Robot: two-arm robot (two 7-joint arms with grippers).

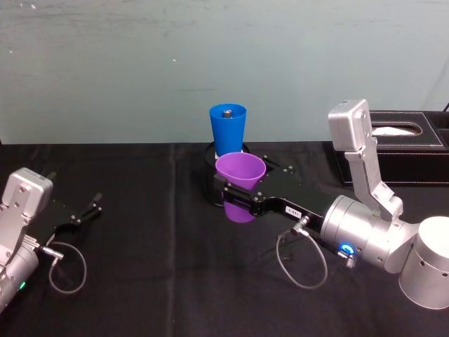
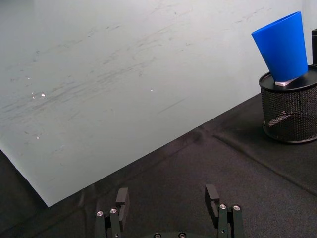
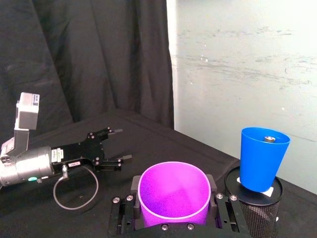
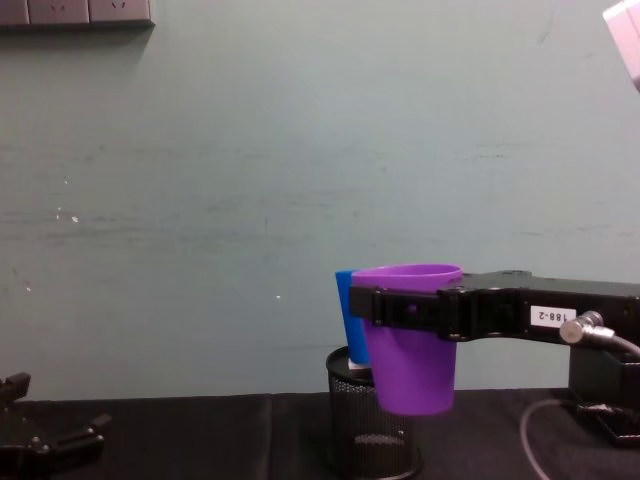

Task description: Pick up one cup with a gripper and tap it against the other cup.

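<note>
Plainly aloft: the right claw (image 1: 235, 196) clasps the purple cup (image 1: 240, 172), near the blue cup (image 1: 228, 130).
Head: we count two cups, one purple, one blue, and two claws; the left claw (image 1: 91, 207) is parked, spread wide, over the tabletop (image 1: 154, 281). Left wrist: the blue cup (image 2: 282, 47) perches on one mesh pen holder (image 2: 290, 111). Right wrist: the cups sit near but apart. Chest: the claw grips under the rolled rim, which we judge right for light, stiff, slick plastic; the perched blue cup may topple.

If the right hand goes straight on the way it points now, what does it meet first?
Likely nothing near: the right hand, holding the purple cup, points beside the blue cup, leftward across the table. Depth is unclear.
</note>
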